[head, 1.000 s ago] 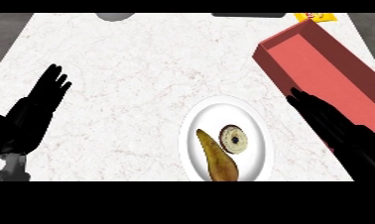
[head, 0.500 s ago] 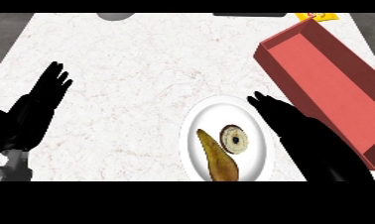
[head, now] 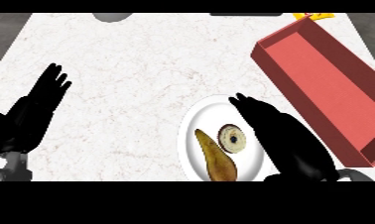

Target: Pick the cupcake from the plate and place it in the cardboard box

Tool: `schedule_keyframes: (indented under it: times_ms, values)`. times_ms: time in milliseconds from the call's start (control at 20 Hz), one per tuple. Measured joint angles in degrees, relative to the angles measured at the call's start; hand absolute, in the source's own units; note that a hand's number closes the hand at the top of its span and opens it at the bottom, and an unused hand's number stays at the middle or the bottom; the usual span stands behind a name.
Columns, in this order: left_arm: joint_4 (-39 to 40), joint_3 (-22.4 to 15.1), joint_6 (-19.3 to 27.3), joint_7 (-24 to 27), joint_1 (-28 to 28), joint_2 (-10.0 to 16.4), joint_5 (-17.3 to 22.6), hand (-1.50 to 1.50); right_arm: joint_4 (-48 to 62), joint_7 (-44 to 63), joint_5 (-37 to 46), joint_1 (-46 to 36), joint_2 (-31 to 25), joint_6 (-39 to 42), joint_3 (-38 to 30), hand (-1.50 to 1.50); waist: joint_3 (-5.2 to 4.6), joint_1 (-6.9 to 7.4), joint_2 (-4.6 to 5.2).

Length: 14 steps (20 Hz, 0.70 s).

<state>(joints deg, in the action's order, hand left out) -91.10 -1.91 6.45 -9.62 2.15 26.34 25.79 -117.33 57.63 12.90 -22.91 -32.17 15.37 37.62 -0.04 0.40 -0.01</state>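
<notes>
Two steps make up this job, the lift and the drop, and by the look of things neither is done. The cupcake [head: 233,139] sits on the white plate [head: 189,131] at the lower middle of the frame. The red-walled cardboard box [head: 322,77], open-topped and lying at a slant down the right side, has nothing inside that I can see.

The right hand [head: 282,136] reaches in from the lower right. Its fingers [head: 245,104] are stretched out long over the right part of the plate and curled round nothing. It lies just beside the cupcake, on its right; whether it touches I cannot tell. I judge it to be on the approach, with the grasp, the carry to the box and the release all left to do.

From above, the cupcake is a small pale round with a dark centre, upright and whole. Close at its lower left lies a yellow-brown fruit [head: 216,158], long and pointed, perhaps a pear. The left hand [head: 36,111] rests open at the left edge, fingers up, over the marble counter [head: 132,64].
</notes>
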Motion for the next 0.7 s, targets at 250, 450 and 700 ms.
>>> schedule_keyframes:
  times_ms: [250, 450, 700]
  values:
    - [-1.2, 1.9, -1.4, -1.2, -0.6, -0.6, -0.9, 0.00, 2.0, -3.1, 3.8, 2.7, 2.4, 2.2, -1.2, -1.50, 0.03, -0.18, -0.02]
    - [-1.5, 3.2, -2.6, -1.4, -1.2, -1.9, -1.8, 0.00, 2.7, -4.9, 6.9, 3.6, 5.3, 4.4, -2.6, -1.50, 0.04, -0.23, -0.02]
    - [-2.9, 3.6, -2.4, -3.0, -1.0, -3.6, -3.5, 0.00, 4.0, -5.6, 12.1, 4.0, 9.6, 6.3, -1.6, -1.50, 0.04, -0.23, -0.03]
